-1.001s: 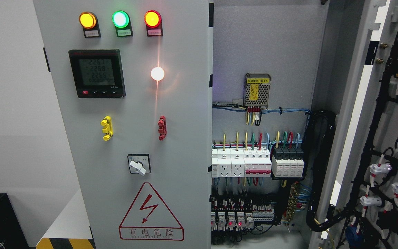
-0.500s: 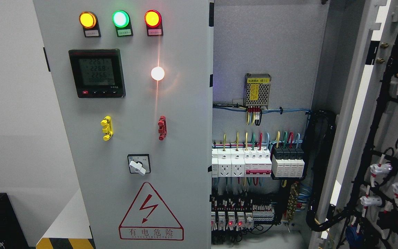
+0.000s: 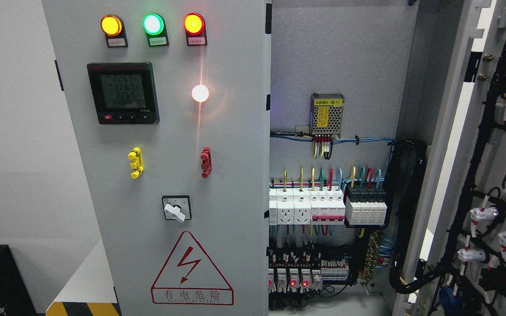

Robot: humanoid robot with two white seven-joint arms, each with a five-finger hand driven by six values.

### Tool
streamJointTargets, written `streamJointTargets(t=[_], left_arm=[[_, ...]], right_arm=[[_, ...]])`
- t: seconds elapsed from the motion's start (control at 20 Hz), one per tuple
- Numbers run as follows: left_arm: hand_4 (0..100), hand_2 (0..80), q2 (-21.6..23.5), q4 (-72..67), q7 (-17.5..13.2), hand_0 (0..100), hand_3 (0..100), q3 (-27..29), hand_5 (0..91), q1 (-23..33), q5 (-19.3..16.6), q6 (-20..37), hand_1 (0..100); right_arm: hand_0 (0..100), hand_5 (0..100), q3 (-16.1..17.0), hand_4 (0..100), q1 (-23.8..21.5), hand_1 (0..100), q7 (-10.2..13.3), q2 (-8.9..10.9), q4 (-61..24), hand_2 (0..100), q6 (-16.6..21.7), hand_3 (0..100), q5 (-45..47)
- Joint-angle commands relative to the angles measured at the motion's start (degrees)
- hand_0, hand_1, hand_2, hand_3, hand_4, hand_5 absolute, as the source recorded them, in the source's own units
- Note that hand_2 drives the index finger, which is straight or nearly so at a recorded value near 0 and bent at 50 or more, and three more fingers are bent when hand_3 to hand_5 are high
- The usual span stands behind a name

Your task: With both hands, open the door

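Doors: left door (image 3: 165,175) is shut, filling the left-centre of the view; right door (image 3: 494,166) is swung wide open at the far right, its inner face strung with black cable looms.
Left door face: amber, green and red lamps (image 3: 153,24) glow along the top; a digital meter (image 3: 123,93) sits below them, a white lamp (image 3: 200,93) to its right.
Lower panel: yellow handle (image 3: 135,163), red handle (image 3: 206,162), rotary switch (image 3: 176,209), then a red warning triangle (image 3: 191,270) near the bottom.
Cabinet interior: power supply (image 3: 327,114) up high; breakers (image 3: 327,206) in a row beneath.
Hands: neither shows, so finger state cannot be told.
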State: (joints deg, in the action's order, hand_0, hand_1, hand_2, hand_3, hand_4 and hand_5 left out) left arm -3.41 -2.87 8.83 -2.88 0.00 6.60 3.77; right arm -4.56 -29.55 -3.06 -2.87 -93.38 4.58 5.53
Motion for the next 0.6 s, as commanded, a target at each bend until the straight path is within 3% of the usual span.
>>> streamJointTargets(t=[0.0, 0.3, 0.55], left_arm=[[0, 0.0, -2.4, 0.0, 0.0, 0, 0, 0.0, 0.0, 0.9, 0.1, 0.0, 0], [0, 0.0, -2.4, 0.0, 0.0, 0, 0, 0.0, 0.0, 0.8, 0.0, 0.0, 0], [0, 0.0, -2.5, 0.1, 0.0, 0, 0, 0.1, 0.0, 0.6, 0.0, 0.0, 0]], right_arm=[[19, 0, -3.0, 0, -1.3, 0, 0.0, 1.37, -23.5, 0, 0.5, 0, 0.0], [19, 0, -5.2, 0, 3.0, 0, 0.1, 2.08, -24.7, 0, 9.9, 0, -0.1], [19, 0, -7.2, 0, 10.1, 0, 0.5, 2.08, -24.7, 0, 9.9, 0, -0.1]])
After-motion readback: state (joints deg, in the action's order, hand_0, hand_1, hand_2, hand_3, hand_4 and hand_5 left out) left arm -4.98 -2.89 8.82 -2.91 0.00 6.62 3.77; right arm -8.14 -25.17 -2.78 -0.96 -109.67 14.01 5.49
